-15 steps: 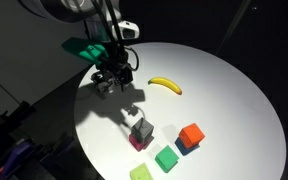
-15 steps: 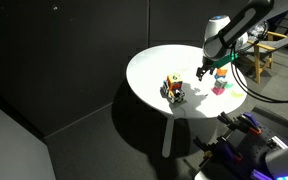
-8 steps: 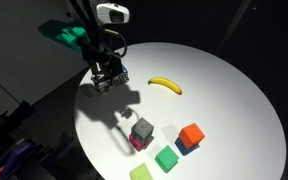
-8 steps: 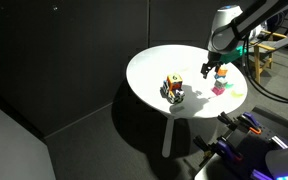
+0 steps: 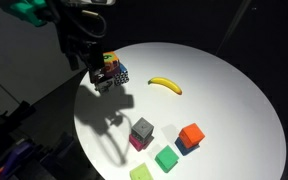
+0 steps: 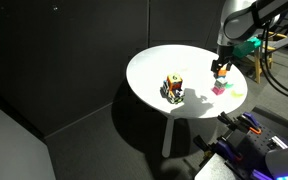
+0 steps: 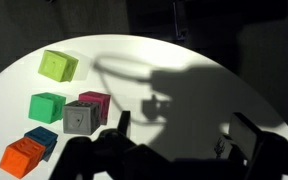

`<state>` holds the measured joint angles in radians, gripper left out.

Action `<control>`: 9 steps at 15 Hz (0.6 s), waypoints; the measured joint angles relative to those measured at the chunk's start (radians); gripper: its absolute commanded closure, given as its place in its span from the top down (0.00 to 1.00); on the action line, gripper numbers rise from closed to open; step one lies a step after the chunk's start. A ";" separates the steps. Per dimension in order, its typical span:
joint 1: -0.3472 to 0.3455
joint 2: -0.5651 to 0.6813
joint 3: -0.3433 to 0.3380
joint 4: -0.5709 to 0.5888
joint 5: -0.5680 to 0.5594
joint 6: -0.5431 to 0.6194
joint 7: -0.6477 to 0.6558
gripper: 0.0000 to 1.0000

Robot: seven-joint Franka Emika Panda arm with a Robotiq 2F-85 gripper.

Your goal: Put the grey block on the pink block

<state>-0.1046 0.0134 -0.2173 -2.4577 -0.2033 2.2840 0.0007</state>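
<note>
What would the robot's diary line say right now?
stage: stacking done | grey block: on pink block | gripper: open, empty, clear of blocks

Smooth matt white table [image 5: 224, 90]

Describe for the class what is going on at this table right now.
A robot arm works with cubes on a round white table. The grey block sits on the pink block, so the stack looks done. The pincer hangs open and empty above the table. A banana lies apart from the cubes.
</note>
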 measured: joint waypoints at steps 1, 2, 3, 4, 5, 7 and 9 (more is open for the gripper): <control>0.000 -0.028 0.002 -0.008 0.000 -0.022 -0.001 1.00; 0.000 -0.056 0.005 -0.017 0.000 -0.039 -0.003 1.00; 0.000 -0.086 0.009 -0.027 0.000 -0.051 -0.006 1.00; 0.000 -0.116 0.013 -0.038 0.000 -0.059 -0.009 1.00; 0.000 -0.148 0.018 -0.050 0.000 -0.068 -0.013 1.00; 0.000 -0.209 0.028 -0.071 0.002 -0.085 -0.025 1.00; 0.000 -0.267 0.038 -0.091 0.003 -0.099 -0.038 1.00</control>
<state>-0.1050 -0.2539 -0.1797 -2.5482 -0.2004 2.1846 -0.0374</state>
